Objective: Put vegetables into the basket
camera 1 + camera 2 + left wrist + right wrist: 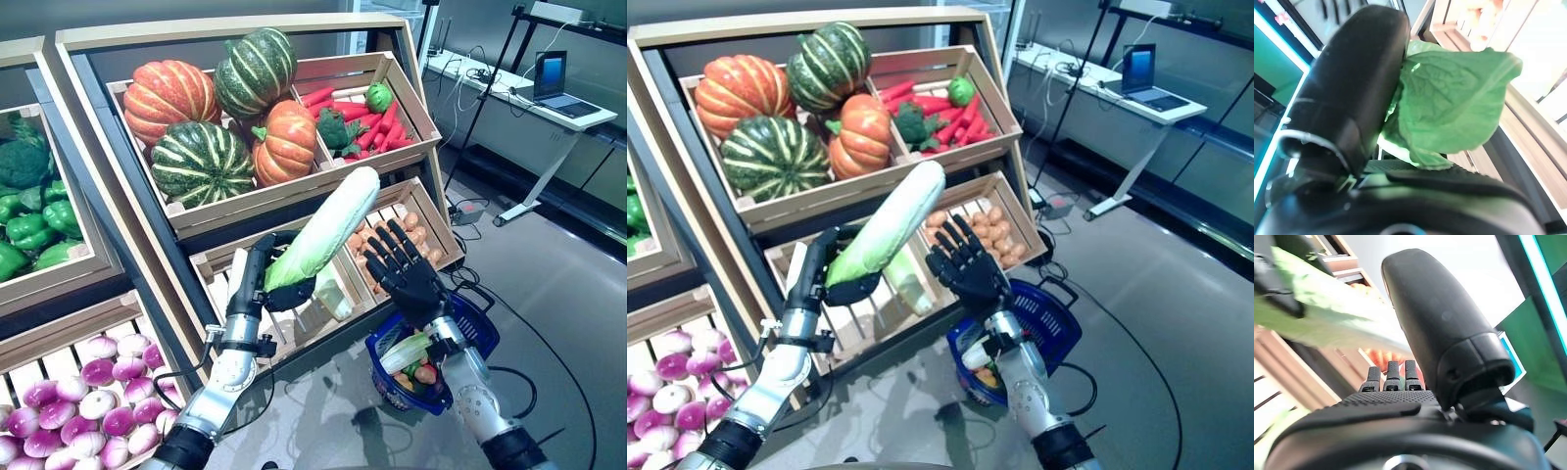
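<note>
Pale green napa cabbage (323, 230) is clasped at its leafy end by the left hand (284, 284), above the lower crate (294, 323). The right hand (404, 269) is spread wide, holding nothing, above the blue basket (480, 338). The long head may tip and slip before reaching the basket at the right.

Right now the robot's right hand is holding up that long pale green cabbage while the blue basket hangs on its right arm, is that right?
Not quite: the left hand grips the cabbage, as the left eye view shows. The right hand is open and empty. The blue basket does not hang on the right arm.
</note>
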Motion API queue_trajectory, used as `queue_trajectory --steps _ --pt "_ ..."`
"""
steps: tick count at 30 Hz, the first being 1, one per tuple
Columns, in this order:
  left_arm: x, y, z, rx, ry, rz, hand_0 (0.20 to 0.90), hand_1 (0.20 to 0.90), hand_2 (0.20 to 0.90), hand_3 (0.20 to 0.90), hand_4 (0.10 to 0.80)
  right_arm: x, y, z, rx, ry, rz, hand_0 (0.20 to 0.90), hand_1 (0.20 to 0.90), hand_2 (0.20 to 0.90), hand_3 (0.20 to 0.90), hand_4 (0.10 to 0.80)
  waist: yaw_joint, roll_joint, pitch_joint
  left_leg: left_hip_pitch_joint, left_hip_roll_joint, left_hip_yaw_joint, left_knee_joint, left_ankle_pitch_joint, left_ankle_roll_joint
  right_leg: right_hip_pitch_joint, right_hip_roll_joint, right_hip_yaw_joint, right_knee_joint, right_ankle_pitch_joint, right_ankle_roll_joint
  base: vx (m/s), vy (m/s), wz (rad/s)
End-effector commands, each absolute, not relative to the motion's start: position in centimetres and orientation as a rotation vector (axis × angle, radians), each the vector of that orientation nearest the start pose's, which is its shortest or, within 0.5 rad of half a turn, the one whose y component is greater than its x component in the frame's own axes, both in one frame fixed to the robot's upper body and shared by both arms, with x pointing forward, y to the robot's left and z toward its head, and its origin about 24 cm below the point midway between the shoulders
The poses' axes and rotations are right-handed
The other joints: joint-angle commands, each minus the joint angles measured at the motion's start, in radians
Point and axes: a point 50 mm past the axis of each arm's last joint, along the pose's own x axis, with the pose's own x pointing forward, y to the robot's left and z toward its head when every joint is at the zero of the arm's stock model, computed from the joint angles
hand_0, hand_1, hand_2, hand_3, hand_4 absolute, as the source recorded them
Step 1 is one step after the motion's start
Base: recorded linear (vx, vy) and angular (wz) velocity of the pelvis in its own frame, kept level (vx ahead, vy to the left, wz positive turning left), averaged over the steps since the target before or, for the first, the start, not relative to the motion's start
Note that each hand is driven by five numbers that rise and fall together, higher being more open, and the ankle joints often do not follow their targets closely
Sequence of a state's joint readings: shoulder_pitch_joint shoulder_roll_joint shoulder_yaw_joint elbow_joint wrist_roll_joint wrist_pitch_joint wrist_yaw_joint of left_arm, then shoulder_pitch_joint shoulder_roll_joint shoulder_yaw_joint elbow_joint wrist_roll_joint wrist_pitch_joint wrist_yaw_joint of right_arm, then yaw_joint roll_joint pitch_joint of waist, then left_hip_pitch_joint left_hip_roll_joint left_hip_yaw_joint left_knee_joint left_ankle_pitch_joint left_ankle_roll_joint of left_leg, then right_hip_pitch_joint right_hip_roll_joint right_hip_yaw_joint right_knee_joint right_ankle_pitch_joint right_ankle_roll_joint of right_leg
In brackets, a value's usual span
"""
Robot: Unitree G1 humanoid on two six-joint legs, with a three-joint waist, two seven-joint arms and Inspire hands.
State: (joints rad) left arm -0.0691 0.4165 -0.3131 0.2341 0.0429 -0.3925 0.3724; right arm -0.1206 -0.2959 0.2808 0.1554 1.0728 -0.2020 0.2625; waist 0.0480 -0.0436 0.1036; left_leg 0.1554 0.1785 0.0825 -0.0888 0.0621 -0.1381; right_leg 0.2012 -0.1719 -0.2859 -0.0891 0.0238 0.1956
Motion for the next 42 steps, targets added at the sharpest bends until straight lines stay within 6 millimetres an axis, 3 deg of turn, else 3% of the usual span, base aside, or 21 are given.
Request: queue_trajectory --steps 1,9,16,25,42 --pt "27.0 15.1 11.1 0.340 -0.656 -0.111 0.300 0.300 0.300 0.300 0.400 30.0 -15.2 11.2 0.785 -0.360 0.408 0.900 0.900 0.900 0.900 0.800 0.013 -0.009 -0.026 0.019 -0.038 -0.016 0.002 -0.091 0.040 -0.005 -0.026 0.030 0.003 0.010 -0.032 0.000 0.000 0.00" --pt "27.0 13.5 10.9 0.327 -0.662 -0.208 0.300 0.300 0.300 0.300 0.400 31.4 -14.4 12.6 0.820 -0.361 0.441 0.900 0.900 0.900 0.900 0.800 0.025 -0.012 -0.028 0.017 -0.040 -0.030 0.002 -0.094 0.040 -0.004 -0.026 0.029 0.006 0.007 -0.035 0.000 0.001 0.00" --pt "26.6 12.1 11.3 0.338 -0.731 -0.274 0.300 0.300 0.300 0.300 0.400 32.1 -13.4 11.7 0.860 -0.268 0.453 0.900 0.900 0.900 0.900 0.800 0.027 -0.011 -0.037 0.017 -0.040 -0.036 0.002 -0.097 0.039 -0.001 -0.025 0.029 0.004 0.004 -0.036 0.002 0.004 0.02" --pt "26.5 11.0 12.5 0.361 -0.845 -0.246 0.300 0.300 0.300 0.300 0.400 32.1 -12.7 9.2 0.952 -0.118 0.405 0.900 0.900 0.900 0.900 0.800 0.017 -0.009 -0.043 0.017 -0.037 -0.034 0.002 -0.096 0.037 -0.004 -0.025 0.038 0.005 0.005 -0.036 0.004 0.004 0.03" --pt "26.9 12.6 12.0 0.425 -0.847 -0.092 0.300 0.300 0.300 0.300 0.400 29.6 -12.5 4.1 0.882 0.078 0.303 0.900 0.900 0.900 0.900 0.800 -0.006 -0.012 -0.038 0.016 -0.037 -0.019 0.002 -0.091 0.037 -0.015 -0.024 0.058 0.002 0.012 -0.034 -0.003 0.000 0.00"
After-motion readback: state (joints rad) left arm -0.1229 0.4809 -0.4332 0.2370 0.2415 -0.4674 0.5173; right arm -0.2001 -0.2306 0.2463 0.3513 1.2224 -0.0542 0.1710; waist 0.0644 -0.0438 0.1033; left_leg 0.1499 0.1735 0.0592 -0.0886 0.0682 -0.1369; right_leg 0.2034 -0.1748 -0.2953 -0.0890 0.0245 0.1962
